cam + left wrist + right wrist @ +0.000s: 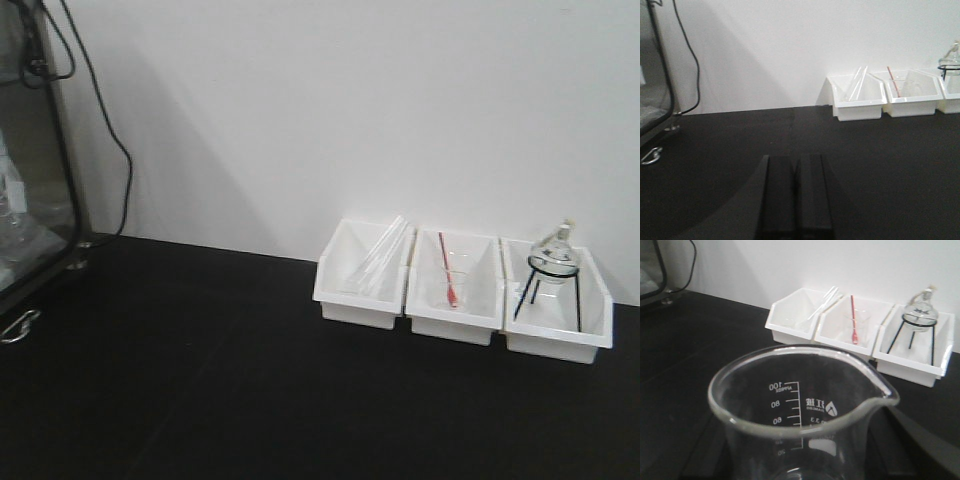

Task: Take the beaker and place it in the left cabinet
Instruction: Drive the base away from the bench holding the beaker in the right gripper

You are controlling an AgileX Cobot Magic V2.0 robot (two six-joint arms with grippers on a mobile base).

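Note:
The beaker (800, 405) fills the lower half of the right wrist view, a clear glass cup with a flared rim, a spout and white marks reading 100, 80, 60. My right gripper (802, 467) is shut on it, and a dark finger (927, 447) shows at its right side. The beaker is out of sight in the front view. The left cabinet (30, 190) stands at the far left edge, dark-framed, with clear plastic bags behind its front. My left gripper (797, 197) points level, well above the black table, fingers pressed together and holding nothing.
Three white bins stand against the back wall: one with long glass tubes (378, 258), one with a red rod (447, 268), one with a round flask on a black tripod (553, 262). A black cable (118, 150) hangs beside the cabinet. A metal latch (20, 326) lies at its foot.

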